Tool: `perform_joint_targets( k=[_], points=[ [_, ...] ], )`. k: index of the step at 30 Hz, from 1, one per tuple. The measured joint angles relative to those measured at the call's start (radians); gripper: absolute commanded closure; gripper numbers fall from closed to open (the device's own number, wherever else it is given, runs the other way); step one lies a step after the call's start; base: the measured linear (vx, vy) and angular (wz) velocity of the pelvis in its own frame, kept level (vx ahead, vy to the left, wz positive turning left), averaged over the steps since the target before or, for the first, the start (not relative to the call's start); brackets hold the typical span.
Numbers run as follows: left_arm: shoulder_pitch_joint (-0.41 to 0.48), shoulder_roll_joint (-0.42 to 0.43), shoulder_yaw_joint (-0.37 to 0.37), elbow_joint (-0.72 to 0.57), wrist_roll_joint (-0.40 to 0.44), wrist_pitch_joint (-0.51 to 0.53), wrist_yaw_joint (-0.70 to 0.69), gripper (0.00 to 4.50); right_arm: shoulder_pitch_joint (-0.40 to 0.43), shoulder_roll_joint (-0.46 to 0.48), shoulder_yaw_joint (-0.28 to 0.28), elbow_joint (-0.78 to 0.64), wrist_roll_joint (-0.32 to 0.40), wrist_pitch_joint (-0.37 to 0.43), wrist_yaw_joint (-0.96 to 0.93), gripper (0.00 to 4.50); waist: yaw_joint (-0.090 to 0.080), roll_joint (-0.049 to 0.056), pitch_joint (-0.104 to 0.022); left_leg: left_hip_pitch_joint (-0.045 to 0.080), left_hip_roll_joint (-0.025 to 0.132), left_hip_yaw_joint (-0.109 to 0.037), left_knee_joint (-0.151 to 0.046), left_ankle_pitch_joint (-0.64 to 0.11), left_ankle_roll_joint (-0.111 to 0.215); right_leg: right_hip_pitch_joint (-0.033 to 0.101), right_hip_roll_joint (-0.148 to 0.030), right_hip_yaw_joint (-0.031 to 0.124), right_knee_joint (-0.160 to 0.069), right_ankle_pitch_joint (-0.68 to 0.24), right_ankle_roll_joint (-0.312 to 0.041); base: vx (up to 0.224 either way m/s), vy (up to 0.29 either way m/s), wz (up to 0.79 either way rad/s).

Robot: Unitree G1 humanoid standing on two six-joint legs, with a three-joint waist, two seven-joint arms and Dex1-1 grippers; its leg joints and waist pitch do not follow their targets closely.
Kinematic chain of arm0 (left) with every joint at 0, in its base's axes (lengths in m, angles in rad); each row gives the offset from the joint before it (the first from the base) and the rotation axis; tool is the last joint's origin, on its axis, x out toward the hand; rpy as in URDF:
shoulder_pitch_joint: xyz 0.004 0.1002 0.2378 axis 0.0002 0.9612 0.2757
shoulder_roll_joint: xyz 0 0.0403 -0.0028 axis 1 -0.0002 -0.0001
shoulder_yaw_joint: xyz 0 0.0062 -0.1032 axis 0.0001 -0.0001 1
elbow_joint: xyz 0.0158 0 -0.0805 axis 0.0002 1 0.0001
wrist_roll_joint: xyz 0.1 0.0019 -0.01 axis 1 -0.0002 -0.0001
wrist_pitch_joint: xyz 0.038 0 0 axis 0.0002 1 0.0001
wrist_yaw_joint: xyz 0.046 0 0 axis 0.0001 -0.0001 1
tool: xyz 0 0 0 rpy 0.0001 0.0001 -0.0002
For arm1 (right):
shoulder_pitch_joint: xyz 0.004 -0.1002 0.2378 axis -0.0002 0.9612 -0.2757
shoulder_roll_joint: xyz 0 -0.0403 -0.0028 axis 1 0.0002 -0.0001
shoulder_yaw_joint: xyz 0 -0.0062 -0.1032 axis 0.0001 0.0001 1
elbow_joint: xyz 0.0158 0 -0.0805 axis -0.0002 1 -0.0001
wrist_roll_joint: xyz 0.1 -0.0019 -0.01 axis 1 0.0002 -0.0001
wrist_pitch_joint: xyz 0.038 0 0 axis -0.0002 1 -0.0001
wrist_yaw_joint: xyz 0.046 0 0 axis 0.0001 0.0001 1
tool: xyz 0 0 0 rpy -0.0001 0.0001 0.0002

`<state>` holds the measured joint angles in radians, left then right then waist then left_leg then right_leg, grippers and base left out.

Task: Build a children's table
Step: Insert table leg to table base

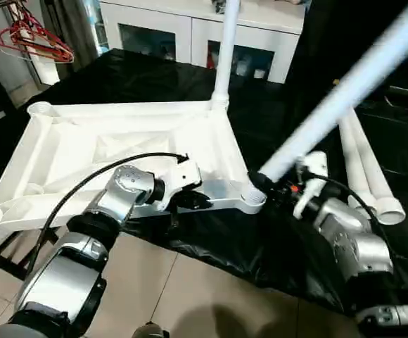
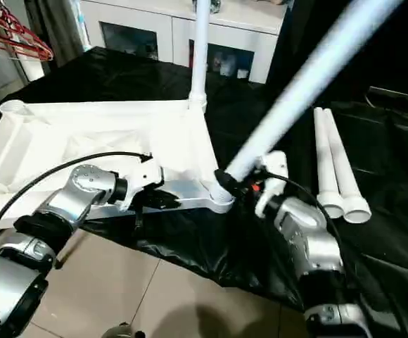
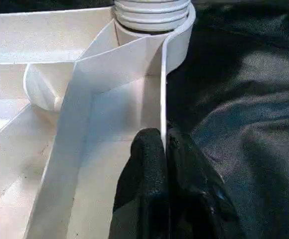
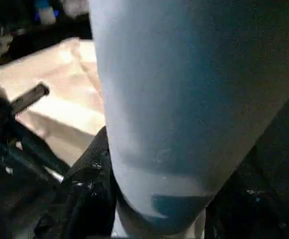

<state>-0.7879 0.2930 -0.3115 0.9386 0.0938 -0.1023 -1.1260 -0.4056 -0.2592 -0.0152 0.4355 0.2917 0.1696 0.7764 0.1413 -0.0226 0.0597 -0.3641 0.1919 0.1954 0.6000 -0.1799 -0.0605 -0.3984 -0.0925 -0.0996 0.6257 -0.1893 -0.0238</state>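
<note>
The white table top lies upside down on a black cloth, its ribbed underside facing up. One leg stands upright in the far right corner socket. My left gripper is shut on the top's thin near rim, one black finger on each side of it. My right gripper is shut on a second leg. This leg is tilted up to the right, with its lower end at the near right corner socket. The right wrist view has the leg pressed against a black finger.
Two spare legs lie side by side on the black cloth to the right. A white glass-door cabinet stands behind. Red hangers hang at the far left. Tile floor lies below the near edge.
</note>
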Motion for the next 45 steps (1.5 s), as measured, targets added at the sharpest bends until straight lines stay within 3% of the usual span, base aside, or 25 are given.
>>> perform_joint_targets(
  k=[6,11,18,30,39,45],
  points=[
    [0.003,0.007,-0.001,0.000,0.001,-0.007,-0.003,4.50,-0.062,-0.043,0.048,0.038,-0.050,0.017,0.075,2.60,-0.001,-0.003,-0.002,0.000,0.000,0.000,-0.001,0.000,0.000,0.000,0.000,0.000,0.000,-0.002,0.003,0.000,0.000,0.00],
    [0.005,0.010,-0.001,-0.001,0.001,-0.008,-0.020,4.50,-0.078,-0.062,0.070,0.055,-0.061,0.017,0.119,2.60,0.000,-0.012,-0.008,0.001,0.000,0.000,-0.003,0.000,0.000,0.000,0.000,0.000,0.000,-0.001,0.001,0.000,0.000,0.00],
    [0.022,0.044,-0.002,-0.022,-0.002,-0.034,-0.108,4.50,-0.097,-0.080,0.109,0.094,-0.069,-0.025,0.251,2.60,-0.002,-0.017,-0.011,0.001,0.000,0.001,-0.004,0.000,0.000,0.000,0.001,0.000,-0.002,-0.001,0.002,0.000,0.000,0.00],
    [0.031,0.079,-0.021,-0.033,-0.006,-0.050,-0.222,4.50,-0.058,-0.114,0.162,0.071,-0.069,-0.095,0.414,2.60,0.000,-0.024,-0.014,0.016,0.000,0.001,-0.013,-0.001,0.000,0.014,0.001,-0.001,-0.013,-0.005,0.007,0.000,0.000,0.00],
    [0.030,0.076,-0.014,-0.027,-0.001,-0.037,-0.187,4.50,-0.067,-0.067,0.142,0.105,-0.069,-0.103,0.357,2.60,-0.001,-0.026,-0.015,0.018,0.000,0.001,-0.015,-0.001,0.000,0.015,0.001,-0.001,-0.012,-0.004,0.006,0.000,0.000,0.00],
    [0.002,0.019,0.014,0.003,0.021,0.051,0.012,4.50,-0.175,0.020,0.083,0.281,-0.109,-0.126,0.043,2.60,-0.030,-0.029,-0.010,0.015,-0.001,-0.001,-0.014,-0.001,0.000,0.013,0.001,-0.003,-0.018,-0.004,0.006,0.000,0.000,0.00]
  ],
)
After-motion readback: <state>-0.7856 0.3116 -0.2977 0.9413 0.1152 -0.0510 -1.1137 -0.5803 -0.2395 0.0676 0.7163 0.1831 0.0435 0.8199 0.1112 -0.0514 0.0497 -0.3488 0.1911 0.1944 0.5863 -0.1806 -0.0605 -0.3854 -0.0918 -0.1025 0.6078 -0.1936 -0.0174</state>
